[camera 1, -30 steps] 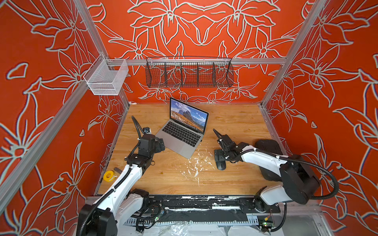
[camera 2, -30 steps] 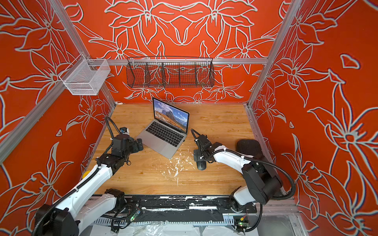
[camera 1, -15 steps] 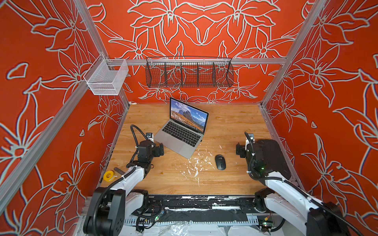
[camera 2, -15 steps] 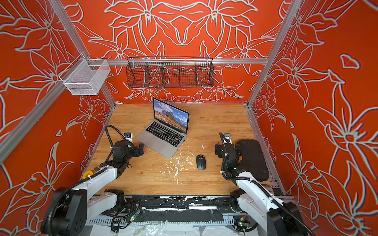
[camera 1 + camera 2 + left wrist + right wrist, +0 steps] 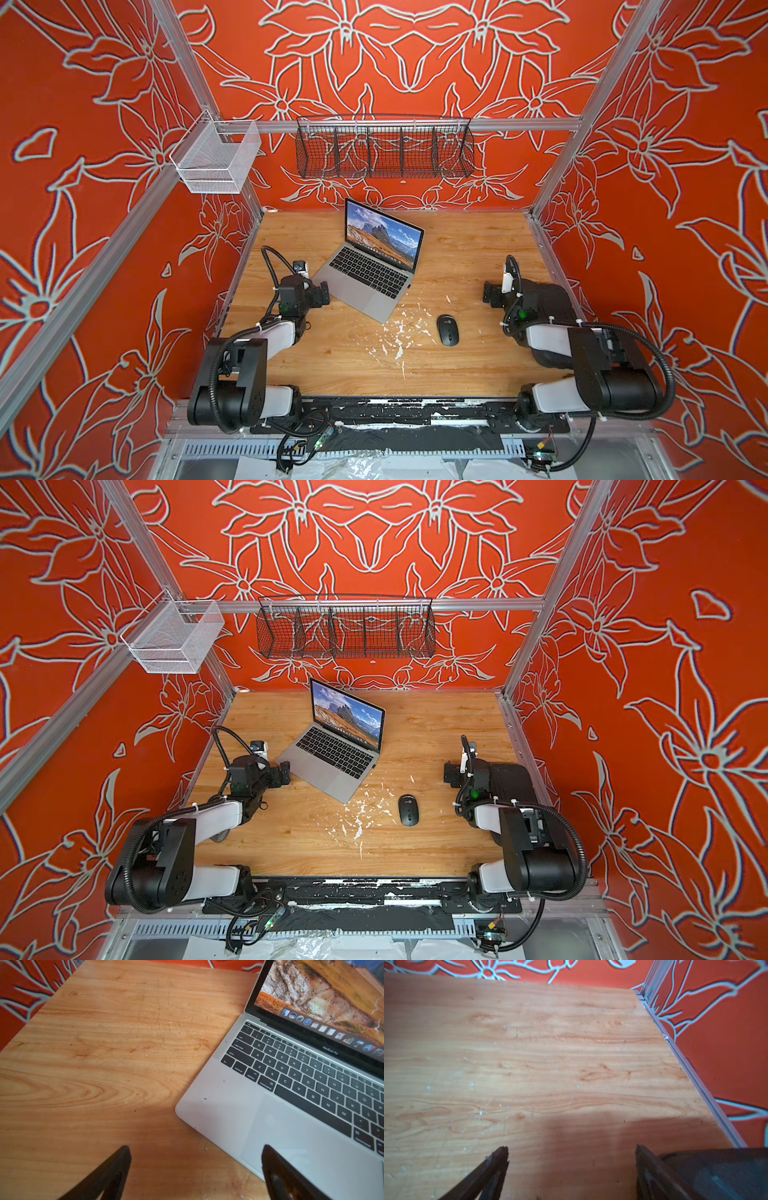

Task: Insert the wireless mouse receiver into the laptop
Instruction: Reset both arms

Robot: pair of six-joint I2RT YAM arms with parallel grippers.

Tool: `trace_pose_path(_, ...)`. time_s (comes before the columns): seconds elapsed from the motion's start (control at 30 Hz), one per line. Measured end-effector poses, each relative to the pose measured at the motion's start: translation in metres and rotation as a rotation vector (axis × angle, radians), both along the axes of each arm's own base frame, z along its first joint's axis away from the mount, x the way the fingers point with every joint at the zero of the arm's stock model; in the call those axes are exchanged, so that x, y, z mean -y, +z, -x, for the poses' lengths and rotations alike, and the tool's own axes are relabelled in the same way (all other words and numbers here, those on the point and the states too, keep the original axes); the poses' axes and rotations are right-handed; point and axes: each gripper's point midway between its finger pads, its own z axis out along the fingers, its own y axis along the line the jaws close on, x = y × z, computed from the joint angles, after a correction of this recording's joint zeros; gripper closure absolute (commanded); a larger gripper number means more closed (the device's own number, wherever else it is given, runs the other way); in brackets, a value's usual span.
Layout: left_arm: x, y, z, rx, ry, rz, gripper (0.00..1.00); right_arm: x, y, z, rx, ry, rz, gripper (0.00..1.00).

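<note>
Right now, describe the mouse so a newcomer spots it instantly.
Start at the open silver laptop angled on the wooden table. Just right of its nearest corner, past scattered white flecks, lies the mouse: a small black oval, unlike the big flat black mat at the table's right edge.

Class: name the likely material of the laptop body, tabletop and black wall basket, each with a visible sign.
Laptop body: likely matte silver metal, smooth even sheen. Tabletop: wood or wood-look laminate, visible grain. Black wall basket: dark wire mesh, see-through grid.
</note>
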Motion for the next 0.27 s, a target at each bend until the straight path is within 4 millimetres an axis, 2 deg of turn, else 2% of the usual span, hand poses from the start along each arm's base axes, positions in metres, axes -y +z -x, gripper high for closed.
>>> trace_pose_path(0.27,0.0002,-0.0012,0.0007,-0.006,0.0,0.0,0.03,-0.0075,0.0028,-0.0019,0.011,0.04,-0.019,0.03)
